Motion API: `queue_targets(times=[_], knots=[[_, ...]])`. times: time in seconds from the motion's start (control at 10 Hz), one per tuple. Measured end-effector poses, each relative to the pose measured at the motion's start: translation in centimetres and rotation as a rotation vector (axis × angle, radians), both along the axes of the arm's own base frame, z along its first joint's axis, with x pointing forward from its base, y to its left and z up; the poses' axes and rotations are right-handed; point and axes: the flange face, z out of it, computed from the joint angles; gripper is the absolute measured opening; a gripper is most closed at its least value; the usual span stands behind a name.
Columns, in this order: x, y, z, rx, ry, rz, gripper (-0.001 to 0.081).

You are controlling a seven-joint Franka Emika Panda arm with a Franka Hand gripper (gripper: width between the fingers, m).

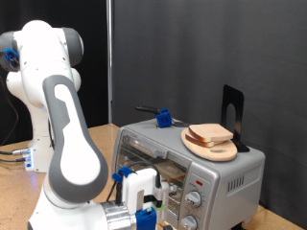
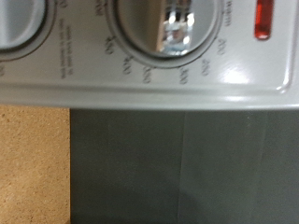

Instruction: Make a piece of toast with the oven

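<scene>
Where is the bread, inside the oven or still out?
Out. The piece of toast lies on a round wooden board on top of the oven. The end effector is at the oven's knobs, holding no bread.

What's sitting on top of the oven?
On the oven sits a round wooden board with the piece of toast on it, beside a black-handled tool. The gripper hangs by the knobs. The board's middle is hidden under the bread.
</scene>
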Motion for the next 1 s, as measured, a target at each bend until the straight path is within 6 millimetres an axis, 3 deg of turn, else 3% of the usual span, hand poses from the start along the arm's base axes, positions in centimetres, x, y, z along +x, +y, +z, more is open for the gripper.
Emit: queue_targets(times=[0.5, 1.0], knots=[[1.4, -1.0, -2.6, -0.042, 0.019, -0.02, 0.08], [2.8, 0.9, -4.7, -0.06, 0.016, 0.024, 0.08]])
